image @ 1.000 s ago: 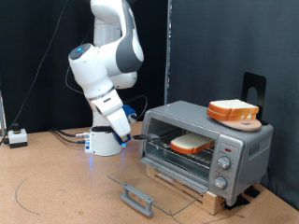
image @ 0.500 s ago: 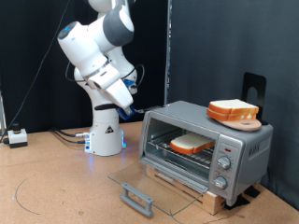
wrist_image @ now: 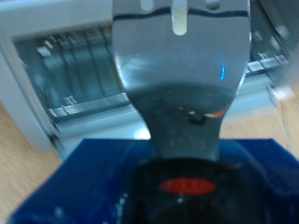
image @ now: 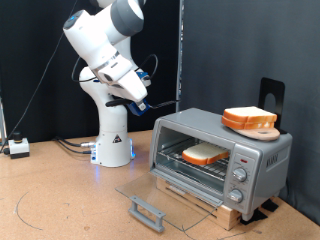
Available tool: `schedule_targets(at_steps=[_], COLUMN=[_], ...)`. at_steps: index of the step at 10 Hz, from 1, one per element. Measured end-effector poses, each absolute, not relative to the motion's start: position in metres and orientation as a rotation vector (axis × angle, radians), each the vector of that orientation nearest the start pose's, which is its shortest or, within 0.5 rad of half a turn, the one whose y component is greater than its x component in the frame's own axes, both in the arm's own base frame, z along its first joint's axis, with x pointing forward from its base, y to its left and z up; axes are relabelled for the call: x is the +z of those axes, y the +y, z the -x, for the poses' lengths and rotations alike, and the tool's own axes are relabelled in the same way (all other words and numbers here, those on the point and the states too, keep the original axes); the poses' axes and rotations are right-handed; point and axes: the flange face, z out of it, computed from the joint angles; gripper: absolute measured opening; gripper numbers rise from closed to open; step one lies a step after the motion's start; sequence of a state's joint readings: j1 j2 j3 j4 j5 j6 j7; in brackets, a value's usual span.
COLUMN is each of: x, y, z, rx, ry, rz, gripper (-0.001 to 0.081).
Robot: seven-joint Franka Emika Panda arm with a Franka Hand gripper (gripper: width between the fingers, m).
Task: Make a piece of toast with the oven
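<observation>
1. The pincer (image: 140,103) hangs raised in the air, holding a flat metal spatula-like tool (wrist_image: 182,84) that juts from its blue-padded fingers; it is clamped on that tool.
2. The oven (image: 222,153) sits below the pincer and towards the exterior view's right, on a wooden base on the bench (image: 60,200). Its glass door (image: 150,200) lies folded down flat.
3. The piece of toast (image: 204,154) already rests on the wire rack inside the oven, well apart from the pincer.
4. A stack of slices (image: 250,119) sits on top of the oven, farther from the pincer.
5. Risk, as a judgement: the open door sticks out low beneath the pincer's side of the oven, so a careless descent could strike the glass or its handle; the long tool blade could also catch the rack.
6. The exterior view shows the toast and the arm's height; the wrist view shows only the blade and rack bars, hiding the toast.
</observation>
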State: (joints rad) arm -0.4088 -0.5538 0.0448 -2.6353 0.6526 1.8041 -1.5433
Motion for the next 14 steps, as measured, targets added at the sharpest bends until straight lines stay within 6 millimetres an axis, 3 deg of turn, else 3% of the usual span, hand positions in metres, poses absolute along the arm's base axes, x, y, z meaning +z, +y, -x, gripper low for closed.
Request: schedule_targets(at_steps=[4,10,12,14], x=[0.415,0.415,0.409,0.393], y=[-0.012,0.084,0.107,0.117], z=[-0.334,-0.315,-0.304,-0.299], rx=[-0.323,-0.278,-0.248,-0.229], ry=[-1.314,-1.371,-1.365,-1.351], rz=[2.188,2.168,2.195,2.264], gripper=[0.0395,0.0395,0.0395,0.0395])
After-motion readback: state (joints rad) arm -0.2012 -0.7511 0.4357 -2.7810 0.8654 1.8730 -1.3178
